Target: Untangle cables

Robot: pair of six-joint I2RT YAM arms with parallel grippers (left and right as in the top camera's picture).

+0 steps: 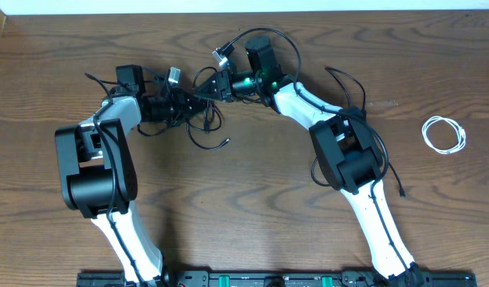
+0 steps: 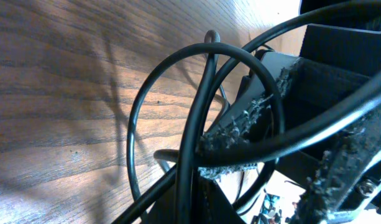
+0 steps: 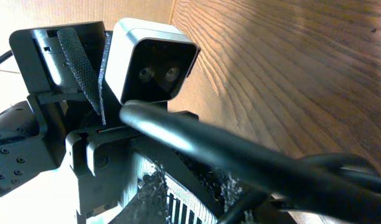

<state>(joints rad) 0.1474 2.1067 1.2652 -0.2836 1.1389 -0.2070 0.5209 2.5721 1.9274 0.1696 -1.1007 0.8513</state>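
Observation:
A tangle of black cables (image 1: 198, 113) lies at the table's upper middle, between my two grippers. My left gripper (image 1: 179, 104) and right gripper (image 1: 215, 87) meet over it, the left shut on a black strand, the right still partly open. Wrist cameras stick up on the left (image 1: 173, 75) and the right (image 1: 222, 56) gripper. In the left wrist view, black loops (image 2: 135, 124) rise off the wood in front of the right gripper's padded fingers (image 2: 265, 118). In the right wrist view, a thick black strand (image 3: 227, 149) crosses under the left arm's white camera (image 3: 154, 62). A coiled white cable (image 1: 443, 134) lies apart at the far right.
A thin black cord with a plug (image 1: 392, 171) trails by the right arm's elbow. A loose black loop (image 1: 344, 80) sits behind the right arm. The table's back edge runs along the top of the overhead view.

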